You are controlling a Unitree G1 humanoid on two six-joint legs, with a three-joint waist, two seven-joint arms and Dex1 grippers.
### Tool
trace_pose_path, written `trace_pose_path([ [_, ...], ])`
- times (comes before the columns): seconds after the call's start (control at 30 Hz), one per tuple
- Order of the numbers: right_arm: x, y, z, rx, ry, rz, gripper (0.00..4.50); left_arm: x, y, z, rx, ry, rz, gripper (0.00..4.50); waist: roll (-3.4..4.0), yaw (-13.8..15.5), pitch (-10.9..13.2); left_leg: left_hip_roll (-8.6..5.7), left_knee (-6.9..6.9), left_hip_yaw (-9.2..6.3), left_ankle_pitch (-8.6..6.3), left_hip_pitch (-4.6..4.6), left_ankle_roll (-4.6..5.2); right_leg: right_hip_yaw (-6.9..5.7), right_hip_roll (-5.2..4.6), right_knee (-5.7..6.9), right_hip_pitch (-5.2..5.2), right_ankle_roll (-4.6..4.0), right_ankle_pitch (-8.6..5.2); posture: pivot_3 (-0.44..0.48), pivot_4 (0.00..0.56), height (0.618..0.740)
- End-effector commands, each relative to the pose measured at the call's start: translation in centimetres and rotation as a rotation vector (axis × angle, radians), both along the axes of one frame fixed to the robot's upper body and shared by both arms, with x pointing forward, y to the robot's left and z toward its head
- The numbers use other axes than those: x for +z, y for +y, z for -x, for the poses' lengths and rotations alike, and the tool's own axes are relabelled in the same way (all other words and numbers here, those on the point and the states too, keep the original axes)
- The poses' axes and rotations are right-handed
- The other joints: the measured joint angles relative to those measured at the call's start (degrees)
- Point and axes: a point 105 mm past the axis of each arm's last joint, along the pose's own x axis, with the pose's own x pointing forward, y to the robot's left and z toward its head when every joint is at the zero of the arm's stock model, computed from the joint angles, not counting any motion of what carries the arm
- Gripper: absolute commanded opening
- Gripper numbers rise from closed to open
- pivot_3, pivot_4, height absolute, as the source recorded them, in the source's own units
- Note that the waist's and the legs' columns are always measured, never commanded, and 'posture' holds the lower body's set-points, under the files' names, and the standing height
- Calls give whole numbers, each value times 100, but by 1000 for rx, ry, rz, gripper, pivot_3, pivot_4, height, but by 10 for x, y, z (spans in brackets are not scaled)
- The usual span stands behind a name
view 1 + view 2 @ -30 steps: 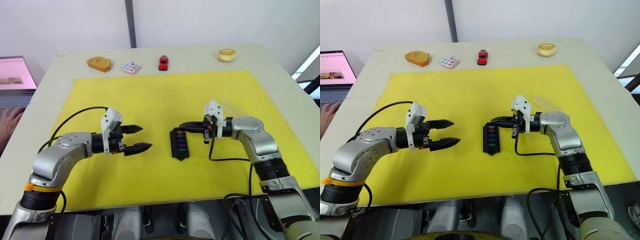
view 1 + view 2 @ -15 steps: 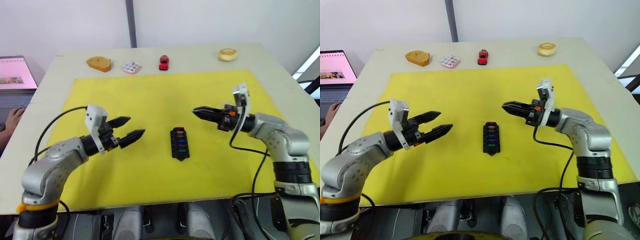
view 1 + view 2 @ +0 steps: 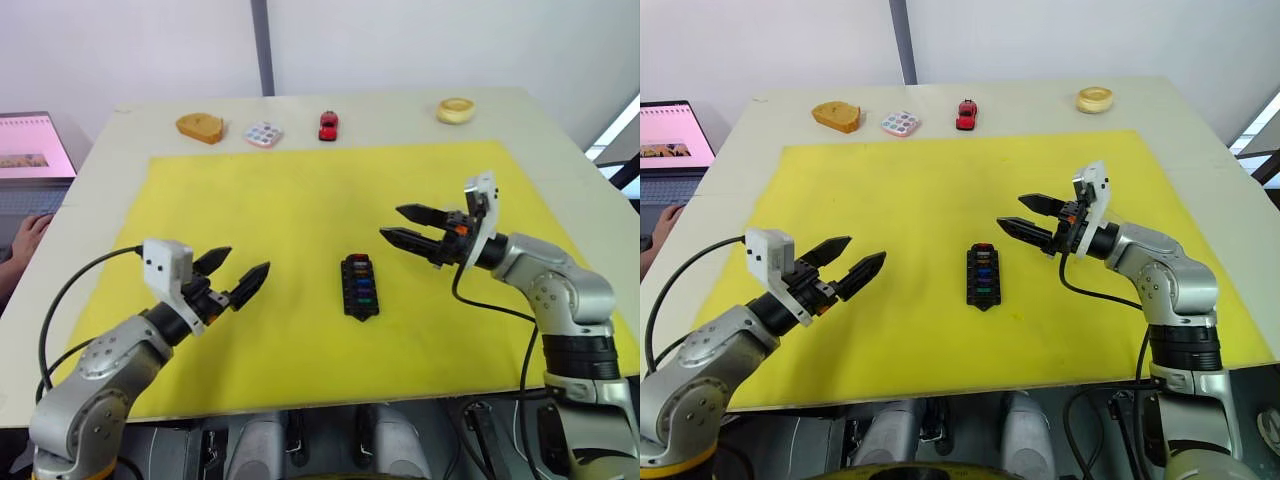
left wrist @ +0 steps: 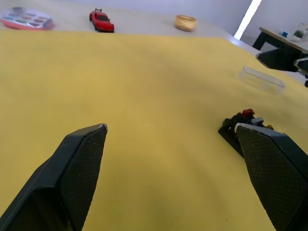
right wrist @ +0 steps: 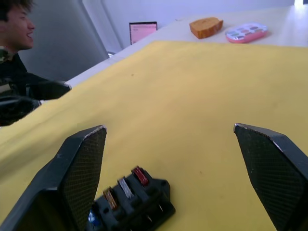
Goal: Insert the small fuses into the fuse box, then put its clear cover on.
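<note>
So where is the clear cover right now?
In the left wrist view the clear cover lies on the yellow mat, apart from the fuse box and beyond it, on the robot's right side.

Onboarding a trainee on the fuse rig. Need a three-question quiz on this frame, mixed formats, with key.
1. True or false: the transparent rectangular plastic cover already sits on the black rectangular plastic fuse box.
2. The right arm's jaws are: A) shut on a fuse; B) open and empty; C) shut on the cover.
3. Fill in: the fuse box lies on a flat ____ mat.

Key: 1 false, the cover lies apart from the box on the mat; 2 B; 3 yellow.
</note>
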Motion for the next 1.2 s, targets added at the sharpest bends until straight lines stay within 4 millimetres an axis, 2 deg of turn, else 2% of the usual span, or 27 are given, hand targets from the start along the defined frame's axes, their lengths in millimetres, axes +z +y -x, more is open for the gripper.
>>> trace_pose_path([
  [0.03, 10, -1, -8, 1, -28, 19, 4454, -2, -31, 7, -84, -45, -41, 4500, 0, 26, 0, -1, 0, 0, 0, 0, 0, 0, -1, 0, 0, 0, 0, 0, 150, 740],
  [0.1, 10, 0, -5, 27, -34, 65, 4454, -11, -43, 6, -83, -44, -63, 4500, 0, 53, 0, -2, 0, 4, 0, 0, 0, 2, -1, 0, -2, -1, 0, 0, 150, 740],
  [0.2, 17, -14, -6, -9, -58, 110, 4454, -21, -73, 15, -124, -20, 18, 4500, 0, 100, 0, -1, 0, 5, -1, -5, 1, 4, -2, 0, -6, -2, 0, 0, 150, 740],
  [0.3, 34, -35, -9, -75, -77, 93, 4454, -19, -99, 23, -140, -41, 72, 4500, 0, 102, 0, 1, 0, 6, -2, -6, 3, 4, -5, -3, -8, -2, 0, 0, 150, 740],
  [0.4, 37, -50, -15, -147, -92, 114, 4454, -20, -110, 32, -167, -57, 76, 4500, 0, 92, 0, 3, 0, 6, -6, -5, 9, 4, -6, -5, -10, -5, -1, 0, 150, 740],
  [0.47, 38, -66, -28, -265, -60, 142, 4454, -16, -121, 39, -221, -81, 82, 4500, 1, 89, 0, 7, -1, 5, -23, -5, 38, 3, -3, -5, -13, -14, -6, 0, 150, 740],
  [0.53, 33, -73, -38, -327, 24, 196, 4454, -15, -122, 37, -229, -99, 67, 4500, 3, 80, 0, 8, 0, 6, -23, -7, 38, 3, -4, -4, -19, -16, -7, 0, 150, 740],
  [0.6, 34, -72, -36, -284, 77, 224, 4454, -13, -122, 36, -223, -115, 43, 4500, 4, 87, -1, 8, 1, 9, -22, -20, 37, 3, -6, -4, -28, -18, -7, 0, 150, 740],
  [0.7, 33, -86, -42, -300, 153, 414, 4454, 7, -111, 41, -227, -168, 23, 4500, 10, 77, 0, 8, 7, 8, -8, -43, 18, 4, -5, 5, -49, -18, -7, 0, 150, 740],
  [0.83, 37, -93, -56, -305, 163, 546, 4454, 20, -114, 61, -425, -163, 5, 4500, 10, 67, 0, 9, 17, 7, 8, -68, 18, 3, -3, 9, -72, -19, -6, 0, 150, 740],
  [0.9, 42, -95, -61, -287, 167, 619, 4454, 25, -108, 67, -498, -155, -20, 4500, 11, 60, 1, 12, 22, 6, 8, -70, 17, 1, 3, 10, -69, -19, -7, 0, 150, 740],
  [1.07, 42, -100, -58, -188, 212, 733, 4454, 23, -104, 74, -551, -117, -56, 4500, 15, 64, 3, 11, 37, 4, 8, -74, 23, -1, 7, 13, -62, -8, -3, 0, 150, 740],
  [1.2, 41, -111, -57, -170, 220, 847, 4454, 15, -109, 84, -589, -84, -94, 4500, 15, 74, 3, 13, 58, 0, 3, -74, 21, -5, 10, 13, -48, -9, -4, 0, 150, 740],
])
